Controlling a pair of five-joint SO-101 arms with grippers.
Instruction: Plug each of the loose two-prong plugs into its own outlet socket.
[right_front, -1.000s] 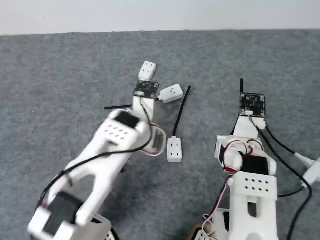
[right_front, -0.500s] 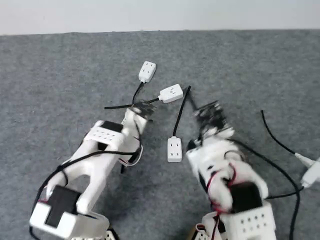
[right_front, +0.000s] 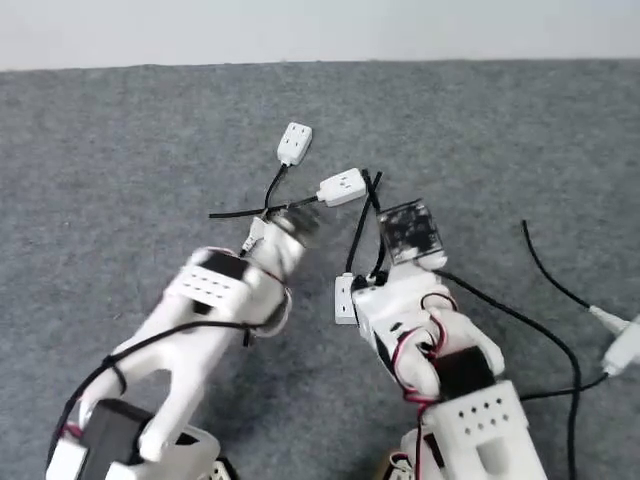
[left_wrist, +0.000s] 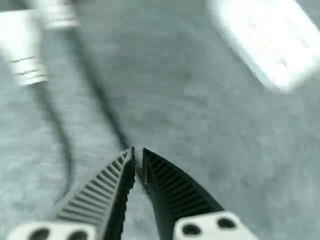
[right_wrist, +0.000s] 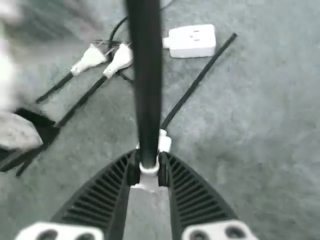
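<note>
The right hand (right_wrist: 148, 161) is closed on a white plug at the end where its black cord (right_wrist: 145, 75) enters, above the near outlet socket, at the centre of the grey counter (right_front: 520, 130). The left hand (left_wrist: 138, 152) is closed, left of and beyond that socket. A loose plug (right_wrist: 120, 56) and a second plug (right_wrist: 90, 58) are laid side by side, left of a second socket (right_wrist: 192, 41). A third socket (right_front: 294, 143) is laid farthest.

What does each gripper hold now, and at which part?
The right gripper clamps a white plug at its cord end; the left gripper holds nothing.
</note>
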